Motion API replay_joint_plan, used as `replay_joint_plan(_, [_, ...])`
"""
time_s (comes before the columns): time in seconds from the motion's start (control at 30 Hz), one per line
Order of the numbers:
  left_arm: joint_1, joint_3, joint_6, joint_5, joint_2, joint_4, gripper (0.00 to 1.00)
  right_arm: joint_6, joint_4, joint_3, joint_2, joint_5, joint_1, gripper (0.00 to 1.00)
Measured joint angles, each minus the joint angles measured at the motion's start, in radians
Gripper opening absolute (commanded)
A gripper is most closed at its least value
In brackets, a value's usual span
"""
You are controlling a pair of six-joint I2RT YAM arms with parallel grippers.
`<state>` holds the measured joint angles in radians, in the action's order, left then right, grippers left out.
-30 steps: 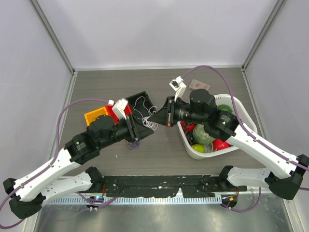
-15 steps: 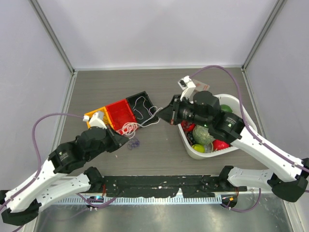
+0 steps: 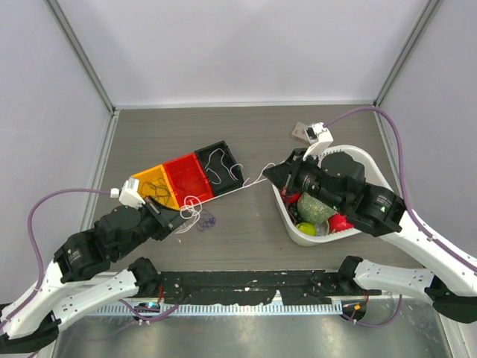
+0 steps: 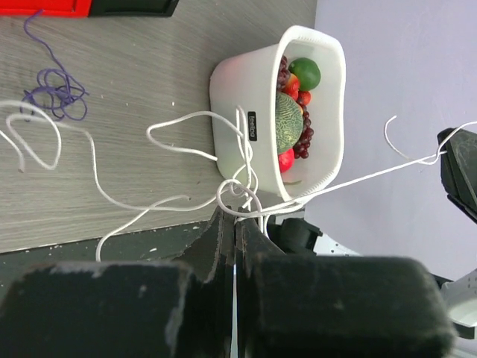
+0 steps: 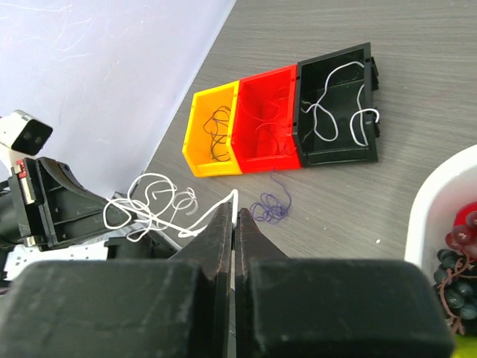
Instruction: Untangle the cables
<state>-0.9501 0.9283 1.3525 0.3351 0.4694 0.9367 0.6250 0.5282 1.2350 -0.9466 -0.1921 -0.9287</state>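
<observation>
The table [image 3: 246, 134] carries a white basket [image 4: 231, 97] of fruit on the right. A yellow, red and black row of bins [image 5: 267, 160] stands left of centre. One thin white cable [image 3: 191, 207] spans the air between the arms in a near-straight line, bunching into loose loops and a knot at its left end. The left gripper [image 4: 234, 222] is pinched onto that knotted end. The right gripper [image 5: 235, 216] is clamped on the opposite end. A dark purple cable [image 5: 270, 209] lies in a small coil on the table just in front of the bins.
</observation>
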Motion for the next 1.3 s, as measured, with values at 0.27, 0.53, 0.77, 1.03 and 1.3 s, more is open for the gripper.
replay_joint_plan(0.27, [0.003, -0.051, -0.048, -0.129, 0.084, -0.065, 0.54, -0.075, -0.006, 0.025, 0.033, -0.029, 0.003, 0.01])
replay_joint_plan(0.53, [0.01, -0.069, -0.123, -0.166, 0.276, 0.039, 0.73, -0.058, -0.109, 0.047, 0.038, 0.083, 0.036, 0.01])
replay_joint_plan(0.77, [0.01, -0.132, -0.136, -0.198, 0.292, -0.001, 0.9, -0.05, -0.109, 0.05, 0.028, 0.151, 0.036, 0.01])
replay_joint_plan(1.03, [0.005, -0.237, -0.22, -0.28, 0.512, -0.325, 0.68, -0.051, -0.086, 0.092, 0.023, 0.168, 0.036, 0.01])
replay_joint_plan(1.3, [-0.008, -0.273, -0.375, -0.27, 0.706, -0.694, 0.64, -0.057, -0.085, 0.12, 0.016, 0.169, 0.036, 0.01])
